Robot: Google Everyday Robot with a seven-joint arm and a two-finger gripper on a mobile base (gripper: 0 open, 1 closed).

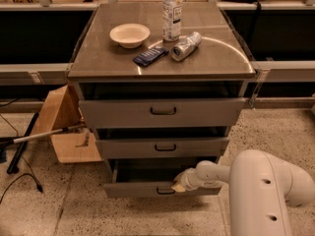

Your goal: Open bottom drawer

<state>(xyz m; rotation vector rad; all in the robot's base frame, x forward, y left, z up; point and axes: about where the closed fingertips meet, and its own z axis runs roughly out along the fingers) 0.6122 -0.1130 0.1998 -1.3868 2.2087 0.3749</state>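
Observation:
The bottom drawer point(138, 189) is the lowest and narrowest of three grey drawers in the cabinet. It stands pulled out, showing its dark tray behind the front panel. Its small black loop handle point(165, 191) sits at the panel's middle. My gripper point(178, 185) reaches in from the right on a white arm and rests at the top edge of the front panel, just right of and above the handle. The middle drawer point(162, 146) and the top drawer point(162, 112) also stand slightly out.
On the cabinet top point(98, 58) are a white bowl point(129, 34), a water bottle point(172, 14), a lying can point(186, 46) and a dark packet point(150, 56). A cardboard box point(61, 127) and a stick point(44, 134) are at the left. My white arm point(266, 191) fills the lower right.

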